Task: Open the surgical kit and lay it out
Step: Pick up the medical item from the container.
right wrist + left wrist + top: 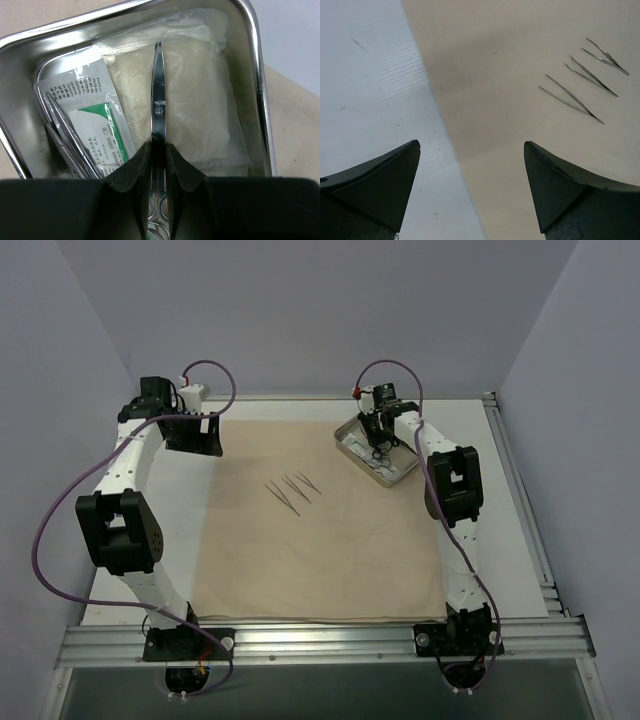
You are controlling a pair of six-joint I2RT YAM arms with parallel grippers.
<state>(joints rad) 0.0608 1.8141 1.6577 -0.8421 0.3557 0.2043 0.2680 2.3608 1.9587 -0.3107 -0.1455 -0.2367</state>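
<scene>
The beige cloth wrap [320, 550] lies spread flat on the table. Three thin tweezers [293, 490] lie side by side near its middle and also show in the left wrist view [572, 99]. The steel tray [345, 448] stands on the cloth's far right corner. My right gripper [158, 147] is down inside the tray [260, 75], shut on a pair of scissors just past its rings. Under the scissors lies a gauze pack [205, 100]. A clear packet with a green label [95, 125] and more thin instruments [65, 130] lie at the left. My left gripper [471, 144] hangs open over the cloth's left edge, holding nothing.
White table [370, 75] shows left of the cloth and along the right side [510, 510]. Grey walls close in the back and both sides. An aluminium rail [320, 640] runs along the near edge by the arm bases.
</scene>
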